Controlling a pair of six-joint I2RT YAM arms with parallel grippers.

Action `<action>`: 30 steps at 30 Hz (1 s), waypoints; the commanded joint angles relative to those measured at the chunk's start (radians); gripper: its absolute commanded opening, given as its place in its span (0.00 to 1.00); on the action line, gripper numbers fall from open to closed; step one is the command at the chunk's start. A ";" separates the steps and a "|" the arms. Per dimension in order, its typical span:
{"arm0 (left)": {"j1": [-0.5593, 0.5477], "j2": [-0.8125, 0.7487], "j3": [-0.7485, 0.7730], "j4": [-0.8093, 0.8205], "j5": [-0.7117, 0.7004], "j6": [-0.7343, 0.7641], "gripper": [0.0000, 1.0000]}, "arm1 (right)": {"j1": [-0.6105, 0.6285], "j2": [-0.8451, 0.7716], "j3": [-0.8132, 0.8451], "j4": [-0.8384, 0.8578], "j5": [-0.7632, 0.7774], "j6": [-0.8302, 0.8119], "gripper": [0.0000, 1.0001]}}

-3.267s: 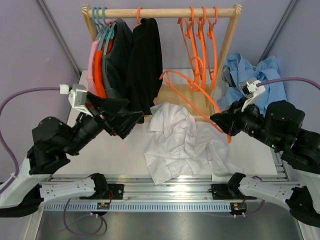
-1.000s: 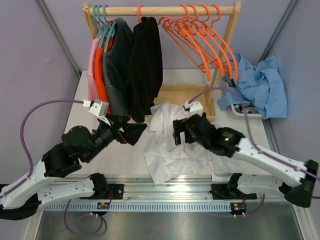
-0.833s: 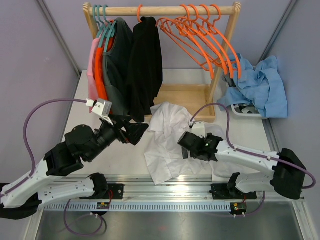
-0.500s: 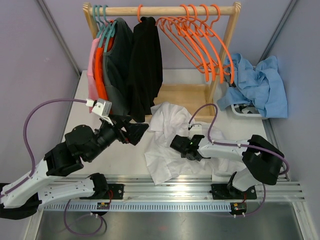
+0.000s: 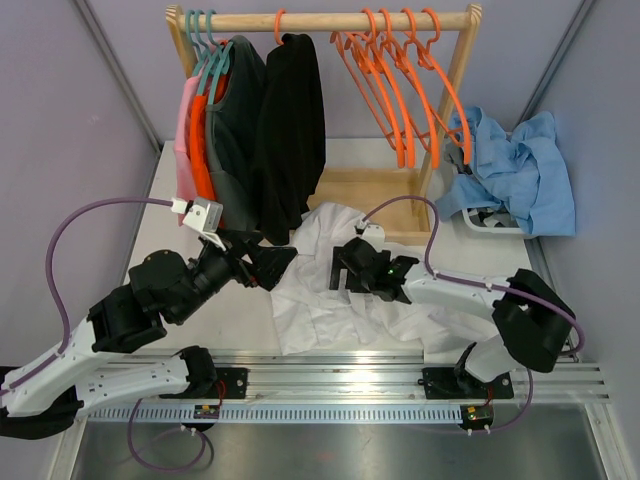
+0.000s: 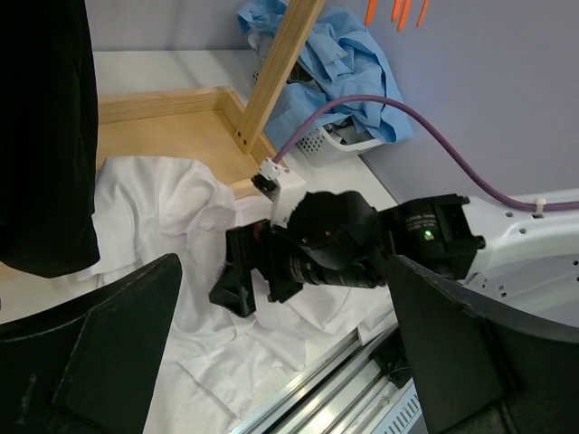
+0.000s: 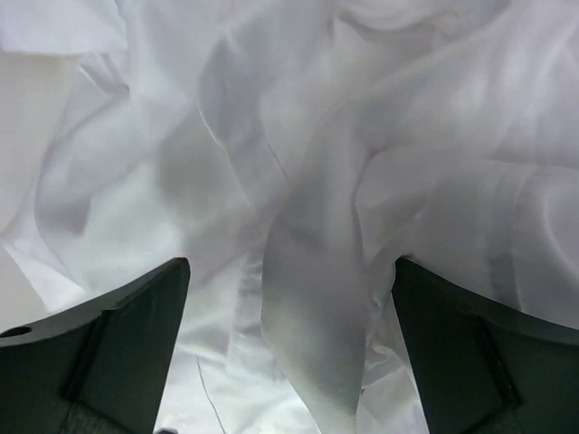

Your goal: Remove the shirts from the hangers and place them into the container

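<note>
a white shirt (image 5: 325, 300) lies crumpled on the worktop (image 5: 190, 300), off any hanger. its upper edge laps the front lip of the rack's wooden tray base (image 5: 365, 190). the right pincer (image 5: 342, 272) is low over the middle of that shirt, pointing toward the left arm. its jaws stand wide and grip nothing. in the right wrist view a raised fold of white cloth runs down between the two dark fingers (image 7: 109, 353), but i cannot tell whether either one touches the cloth. the left pincer (image 5: 272, 262) hangs by the shirt's upper left edge, near the hem of the black shirt (image 5: 290, 120). its jaws are wide and empty too, and it faces the right pincer.

on the wooden rail (image 5: 320, 22) the black shirt hangs from an orange hook near the middle. left of it the dark grey shirt (image 5: 236, 110), the orange shirt (image 5: 200, 150) and the pink shirt (image 5: 183, 130) are packed together under a cluster of teal hangers (image 5: 203, 45). to the right, a bunch of bare orange hangers (image 5: 395, 90) hangs close to the rack's right post.

the container (image 5: 492, 222) sits just right of that post, well apart from the white shirt. only a bit of its white lattice rim shows beneath the heap of light blue shirts (image 5: 525, 165) piled in and over it.
</note>
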 commanded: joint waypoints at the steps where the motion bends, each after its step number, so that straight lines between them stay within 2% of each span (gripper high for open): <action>1: -0.003 -0.009 -0.005 0.037 -0.010 -0.015 0.99 | -0.039 0.107 0.082 0.097 -0.068 -0.064 1.00; 7: -0.003 -0.037 -0.022 0.028 -0.018 -0.023 0.99 | -0.091 0.314 0.186 0.175 -0.094 -0.103 0.99; 15: -0.003 -0.052 -0.034 0.014 -0.018 -0.041 0.99 | -0.105 0.378 0.278 0.212 -0.124 -0.132 0.99; 17: -0.004 -0.054 -0.037 0.017 -0.018 -0.041 0.99 | -0.107 0.395 0.307 0.160 -0.062 -0.135 0.99; 21: -0.004 -0.051 -0.039 0.018 -0.020 -0.040 0.99 | -0.115 0.562 0.468 -0.012 0.126 -0.120 0.97; 24: -0.003 -0.051 -0.037 0.018 -0.020 -0.041 0.99 | -0.137 0.663 0.517 -0.086 0.156 -0.089 0.83; 26: -0.003 -0.058 -0.036 0.006 -0.023 -0.046 0.99 | -0.145 0.668 0.485 -0.045 0.150 -0.071 0.58; 27: -0.004 -0.061 -0.036 0.003 -0.027 -0.047 0.99 | -0.151 0.656 0.440 -0.028 0.148 -0.054 0.43; 28: -0.003 -0.068 -0.040 -0.002 -0.029 -0.050 0.99 | -0.156 0.645 0.416 -0.017 0.151 -0.041 0.01; 30: -0.003 -0.074 -0.042 -0.006 -0.033 -0.053 0.99 | -0.161 0.594 0.351 -0.012 0.174 -0.017 0.00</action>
